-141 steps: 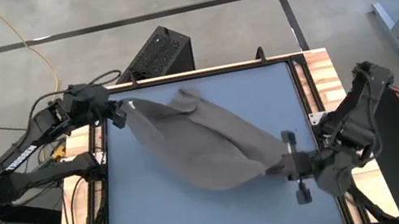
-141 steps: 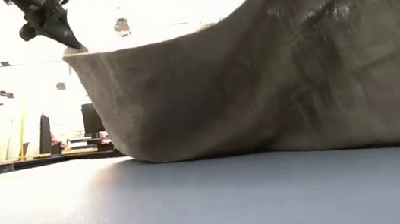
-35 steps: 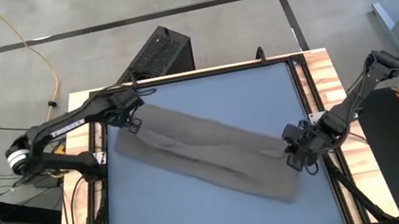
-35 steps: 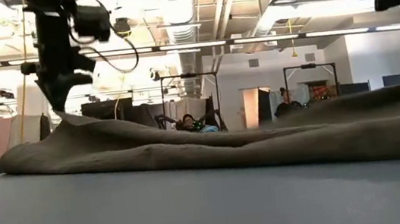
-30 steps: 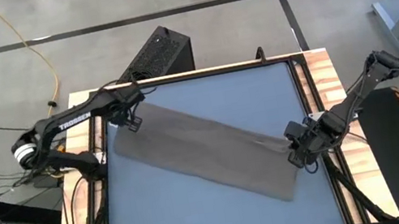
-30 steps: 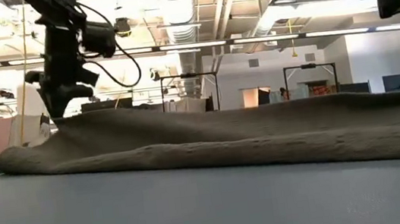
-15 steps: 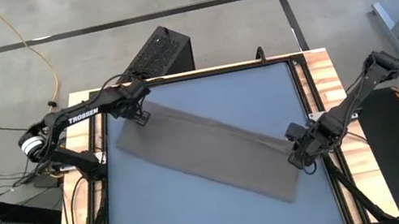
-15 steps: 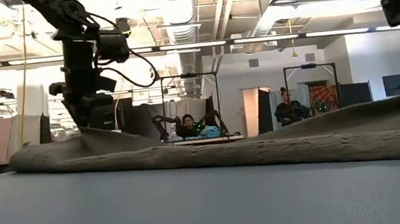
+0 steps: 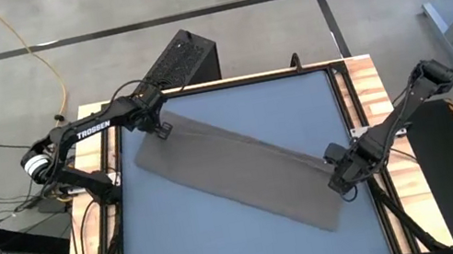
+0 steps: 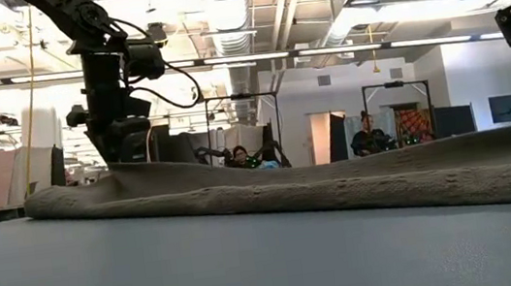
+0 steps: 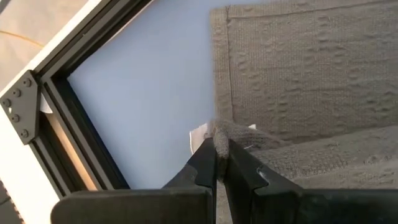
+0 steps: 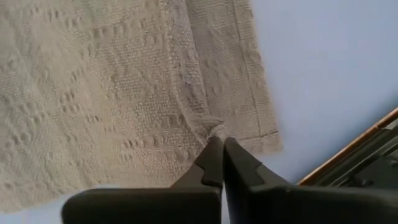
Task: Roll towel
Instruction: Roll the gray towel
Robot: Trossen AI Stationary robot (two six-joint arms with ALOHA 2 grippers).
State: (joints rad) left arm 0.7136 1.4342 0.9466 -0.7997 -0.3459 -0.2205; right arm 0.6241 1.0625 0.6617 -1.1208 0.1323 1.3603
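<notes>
We see the towel (image 9: pixel 235 174) lying folded in a long band slantwise across the table (image 9: pixel 220 249), soft and light, the left gripper (image 9: pixel 159 129) and the right gripper (image 9: pixel 341 183) each pinching an end corner, good places to hold it.

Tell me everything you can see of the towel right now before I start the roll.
The towel is a taupe, grey-brown cloth with a bumpy woven texture and hemmed borders. It lies flat as a long folded strip, running diagonally across the blue table from the far left to the near right. A small white tag shows at the left end. The left gripper is shut on that far-left corner, lifting it slightly; the right gripper pinches the edge at the near-right end.
</notes>
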